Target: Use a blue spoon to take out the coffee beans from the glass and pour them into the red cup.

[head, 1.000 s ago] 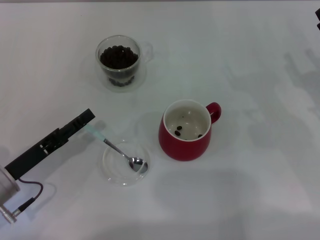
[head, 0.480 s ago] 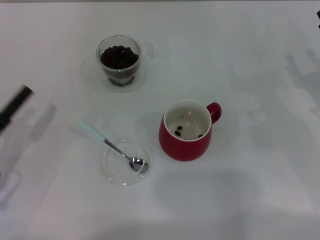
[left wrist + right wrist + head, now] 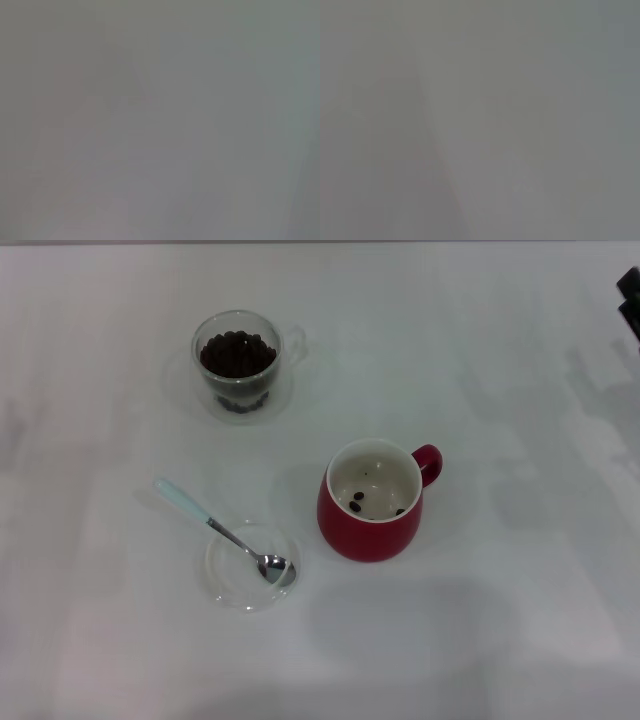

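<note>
While the blue spoon [image 3: 222, 531] lay left of the red cup [image 3: 371, 502], I couldn't tell either claw's state; neither showed clearly.

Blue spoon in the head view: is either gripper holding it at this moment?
No. The blue spoon lies free, its bowl resting in the shallow clear dish and its handle out over the table, with no gripper near it.

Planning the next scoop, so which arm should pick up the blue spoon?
Probably the left. The blue spoon lies on the robot's left, handle pointing left, bowl in the clear dish. The left gripper is out of view; only a dark bit of the right arm shows, far right.
</note>
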Tool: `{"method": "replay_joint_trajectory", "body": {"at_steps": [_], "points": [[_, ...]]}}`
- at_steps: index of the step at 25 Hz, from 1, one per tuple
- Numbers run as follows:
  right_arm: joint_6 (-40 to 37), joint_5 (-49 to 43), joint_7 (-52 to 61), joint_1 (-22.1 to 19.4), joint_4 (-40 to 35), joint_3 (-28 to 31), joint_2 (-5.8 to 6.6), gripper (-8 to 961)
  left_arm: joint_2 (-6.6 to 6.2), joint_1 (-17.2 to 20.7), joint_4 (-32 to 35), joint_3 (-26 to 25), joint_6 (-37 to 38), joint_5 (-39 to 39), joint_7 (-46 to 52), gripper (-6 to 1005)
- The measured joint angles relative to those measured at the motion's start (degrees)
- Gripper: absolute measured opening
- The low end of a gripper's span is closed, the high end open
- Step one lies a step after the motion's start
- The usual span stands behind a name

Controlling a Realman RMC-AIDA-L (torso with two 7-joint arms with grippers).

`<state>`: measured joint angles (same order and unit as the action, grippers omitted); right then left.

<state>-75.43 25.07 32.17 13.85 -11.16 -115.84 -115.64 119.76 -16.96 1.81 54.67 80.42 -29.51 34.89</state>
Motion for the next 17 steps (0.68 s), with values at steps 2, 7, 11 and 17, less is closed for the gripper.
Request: {"method": "replay_joint_trajectory", "body": {"at_steps": [2,7,11,17], "points": [[2.31,-0.12,-0.21,0.25,-0.04,0.0,-0.04,738,0.0,-0.43,-0.49,-0.15,-0.1,2.51,-0.09,837],[5.27,0.0,-8.18,0.36,-0.46,0.05,-0.2,738,-0.43,-2.05,-2.17,-0.27,-0.75,8.29,-5.48,822],[7.05,0.56,-13.66,0.27,-2.0,0.38,-0.31,743,-0.13,-2.81,-2.75,-0.36,-1.71,10.07,-17.48,816],[7.36,1.6,-14.34,0.31,-2.26,0.5,-0.18,749,-0.1,-4.15,-3.67,-0.36,-4.29,10.72,-14.66,811]]}}
